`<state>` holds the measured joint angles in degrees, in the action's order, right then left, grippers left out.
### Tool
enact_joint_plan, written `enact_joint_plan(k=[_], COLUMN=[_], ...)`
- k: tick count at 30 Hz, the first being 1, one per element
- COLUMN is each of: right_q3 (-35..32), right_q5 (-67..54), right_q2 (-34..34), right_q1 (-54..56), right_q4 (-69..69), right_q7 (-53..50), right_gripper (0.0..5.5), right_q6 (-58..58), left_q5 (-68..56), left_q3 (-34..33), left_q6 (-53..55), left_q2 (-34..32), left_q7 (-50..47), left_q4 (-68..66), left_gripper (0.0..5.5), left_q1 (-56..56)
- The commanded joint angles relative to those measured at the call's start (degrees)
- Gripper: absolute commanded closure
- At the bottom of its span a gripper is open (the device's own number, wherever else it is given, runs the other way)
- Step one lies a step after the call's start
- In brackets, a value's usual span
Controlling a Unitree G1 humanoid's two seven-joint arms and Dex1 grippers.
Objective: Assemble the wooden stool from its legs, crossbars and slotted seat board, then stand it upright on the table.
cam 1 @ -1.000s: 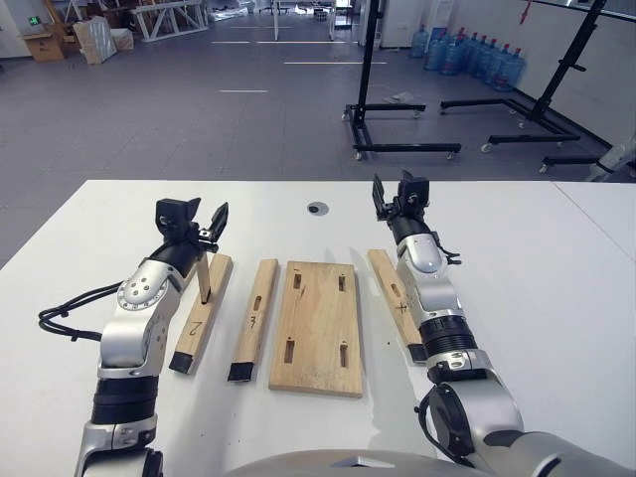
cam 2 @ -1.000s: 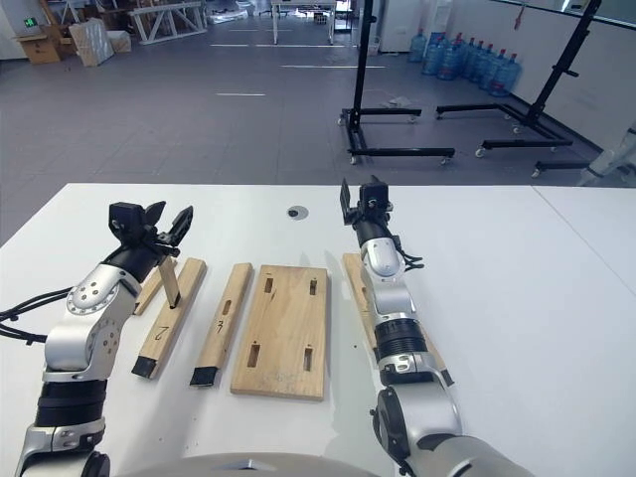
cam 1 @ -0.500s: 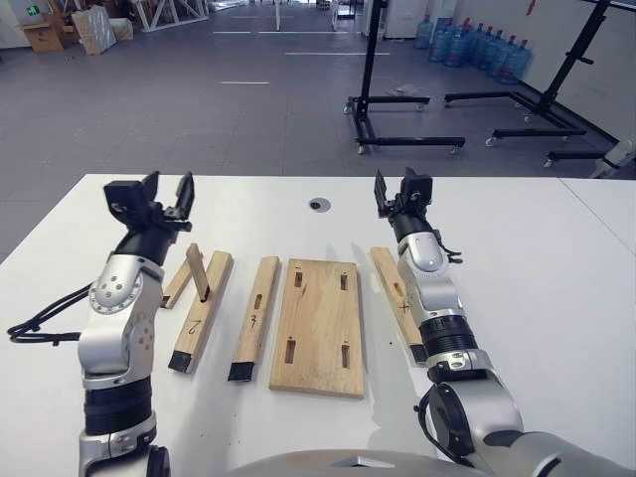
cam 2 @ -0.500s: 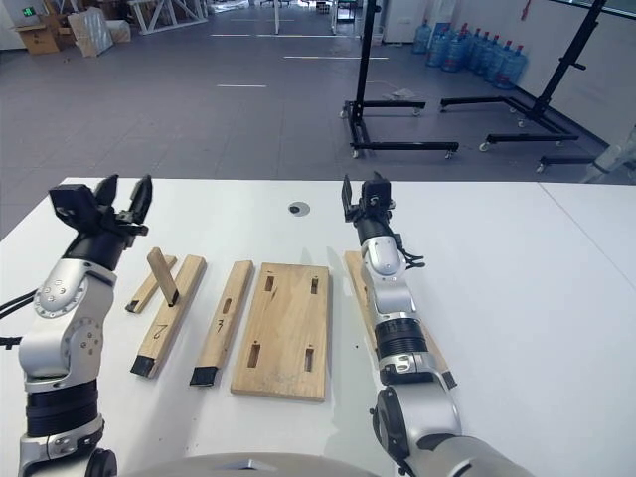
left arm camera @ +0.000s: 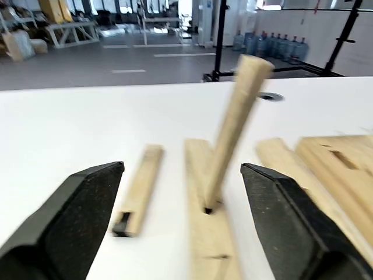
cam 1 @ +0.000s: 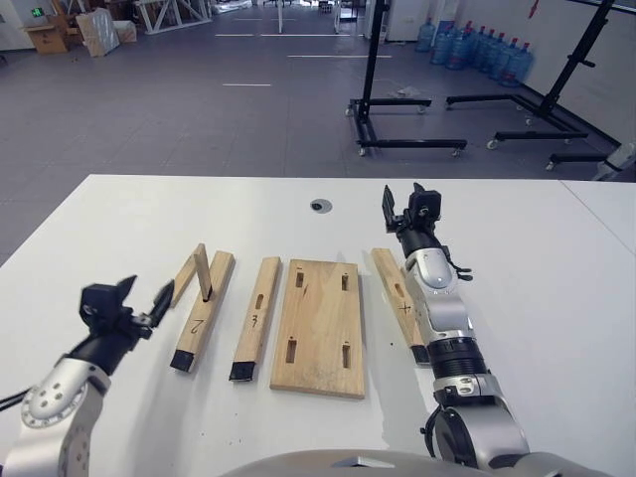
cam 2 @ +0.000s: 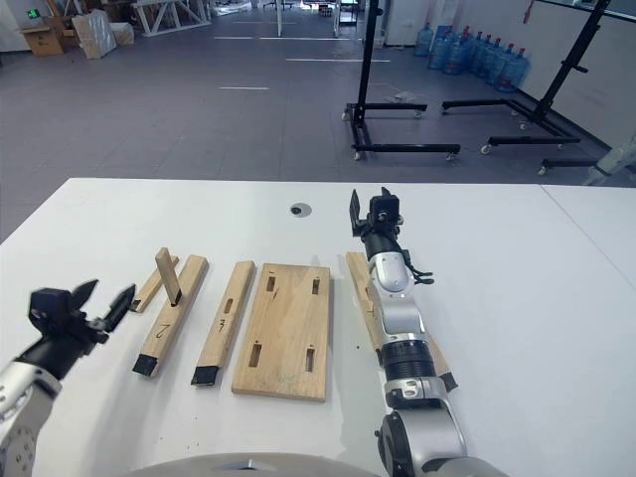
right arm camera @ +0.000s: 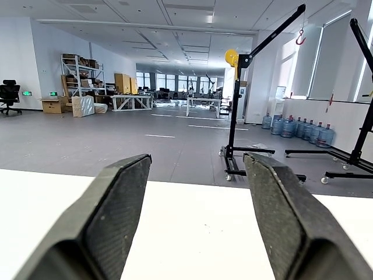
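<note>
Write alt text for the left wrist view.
A wooden crossbar stands tilted in the slot of a stool leg lying flat on the white table, framed by the open left tool. A loose crossbar lies flat beside that leg, with the seat board on its other side.

Obstacle: crossbar (cam 1: 202,272), standing tilted in leftmost leg (cam 1: 199,323). Free room: bare bench (cam 1: 556,298) either side of the parts; narrow gaps beside seat (cam 1: 318,323).

slotted seat board (cam 1: 318,326) flat; crossbar (cam 1: 202,272) tilted in leg (cam 1: 197,326).
</note>
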<state>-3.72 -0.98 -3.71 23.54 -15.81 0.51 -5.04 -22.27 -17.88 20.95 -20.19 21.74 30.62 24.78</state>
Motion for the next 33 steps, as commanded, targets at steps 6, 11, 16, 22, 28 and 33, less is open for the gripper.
enact_joint_plan(k=[6, 11, 16, 22, 28, 33], right_q3=[1.8, 2.3, 2.1, 2.0, 2.2, 2.2], right_q5=[0.5, 0.4, 0.3, 0.3, 0.0, 0.1], right_q2=[0.3, 0.4, 0.2, 0.1, 0.2, 0.1], right_q1=[0.9, 1.3, 1.3, 1.5, 1.7, 2.0], right_q4=[0.6, 0.6, 0.6, 0.6, 0.9, 0.6], right_q7=[0.9, 1.6, 1.8, 1.9, 2.7, 3.0], right_gripper=[2.59, 2.59, 2.59, 2.59, 2.59, 2.59], right_q6=[1.2, 1.0, 1.1, 1.1, 1.1, 1.1], left_q5=[8.8, 10.0, 10.6, 14.5, 17.7, 17.4], left_q3=[6.6, 8.5, 10.4, 12.7, 15.3, 15.6], left_q6=[3.9, 6.2, 9.0, 9.2, 8.4, 7.6], left_q2=[-1.5, -1.9, -1.8, -2.7, -2.0, -1.1], left_q7=[-4.0, -3.6, -4.0, -5.0, -6.2, -6.2], left_q4=[-6.0, -8.3, -8.5, -11.6, -13.2, -13.0], left_gripper=[1.12, 1.12, 1.12, 1.29, 2.1, 2.77], left_q1=[-2.0, -3.8, -4.4, -3.8, -4.4, -4.1])
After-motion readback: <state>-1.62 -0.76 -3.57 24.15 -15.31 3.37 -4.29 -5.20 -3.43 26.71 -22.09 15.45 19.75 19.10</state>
